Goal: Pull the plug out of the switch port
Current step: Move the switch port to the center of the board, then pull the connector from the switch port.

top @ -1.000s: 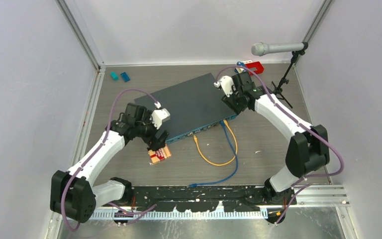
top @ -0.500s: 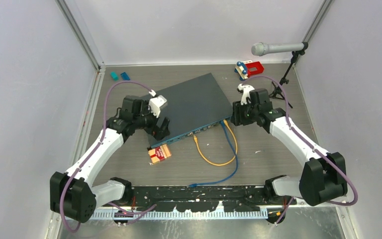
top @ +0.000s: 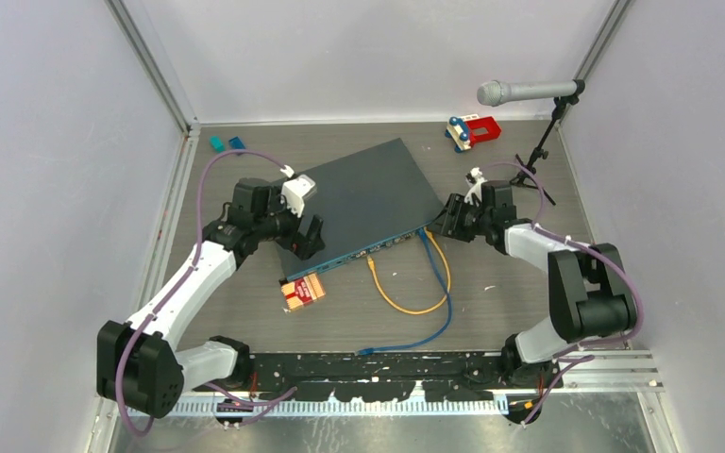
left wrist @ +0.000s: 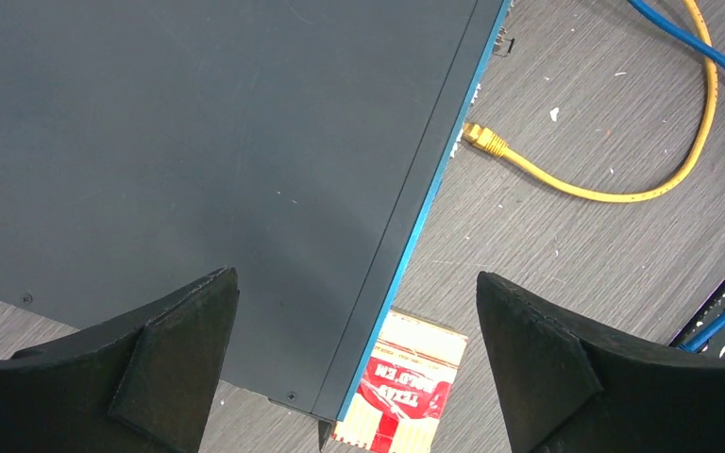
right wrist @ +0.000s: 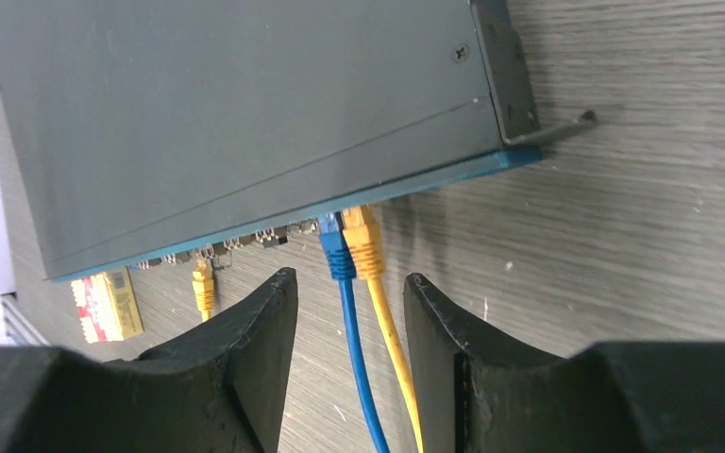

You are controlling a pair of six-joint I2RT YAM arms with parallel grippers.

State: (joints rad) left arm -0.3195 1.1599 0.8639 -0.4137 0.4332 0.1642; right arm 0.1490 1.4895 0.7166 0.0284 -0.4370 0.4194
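Observation:
The switch (top: pixel 359 200) lies at an angle mid-table, dark grey top, teal front edge facing the arms. A blue plug (right wrist: pixel 333 241) and a yellow plug (right wrist: pixel 363 241) sit side by side in ports near its right end. A second yellow plug (right wrist: pixel 203 281) sits in a port further left. My right gripper (right wrist: pixel 349 278) is open, low at the table, with the blue and yellow cables between its fingers, just short of the plugs; it also shows from above (top: pixel 448 215). My left gripper (left wrist: pixel 356 283) is open wide above the switch's left front corner.
A red and cream card box (top: pixel 303 292) lies beside the switch's left front corner. The yellow and blue cables (top: pixel 434 302) loop toward the near edge. A microphone on a stand (top: pixel 519 92), a red toy (top: pixel 473 129) and small teal blocks (top: pixel 217 143) stand at the back.
My right gripper has moved from above the switch's right edge down to its front right end, astride the plugged cables. My left gripper has moved from the card box up over the switch's corner.

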